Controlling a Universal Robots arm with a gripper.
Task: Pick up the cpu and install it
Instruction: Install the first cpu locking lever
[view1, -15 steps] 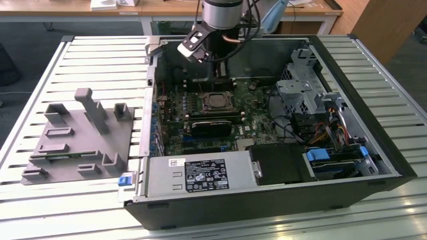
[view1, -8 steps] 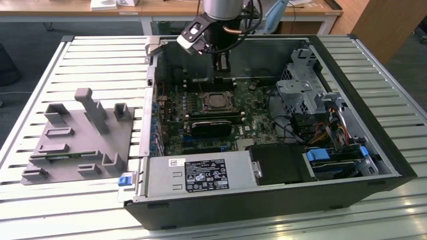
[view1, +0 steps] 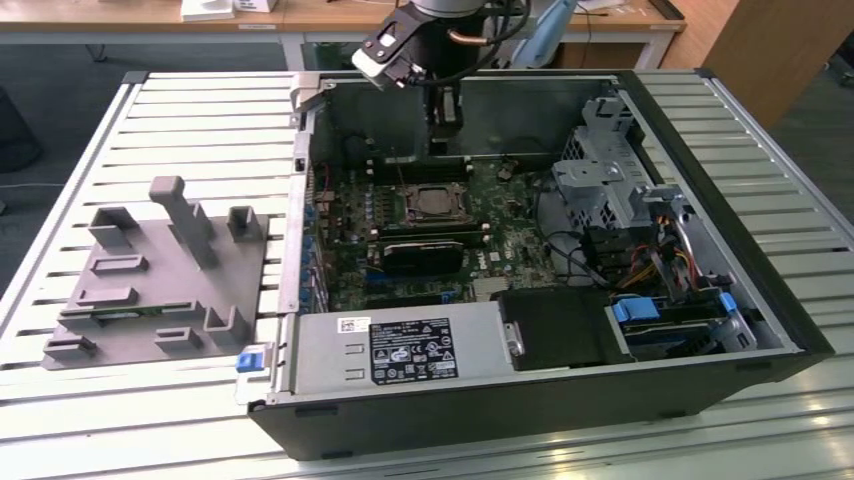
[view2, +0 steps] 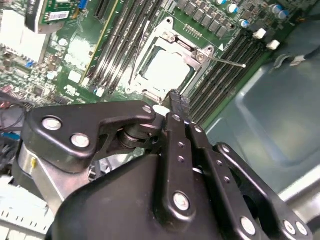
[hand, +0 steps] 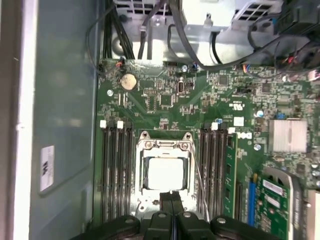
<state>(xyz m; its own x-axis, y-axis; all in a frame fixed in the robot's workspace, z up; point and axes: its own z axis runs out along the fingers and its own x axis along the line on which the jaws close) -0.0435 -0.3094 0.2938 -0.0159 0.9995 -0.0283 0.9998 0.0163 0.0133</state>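
Open computer case (view1: 747, 290) lying on the slatted table (view1: 200, 110), beside the grey fixture (view1: 160, 280) near one table edge. The cpu (hand: 165, 172) sits in the motherboard socket (hand: 165, 145), its pale top exposed inside the metal frame. The hand (hand: 172, 197) hangs just above the socket's edge, fingers (view2: 177, 107) pressed together and holding nothing.

The cpu (hand: 164, 172) (pale, silvery square top) lies flat inside the framed motherboard socket (hand: 164, 145).
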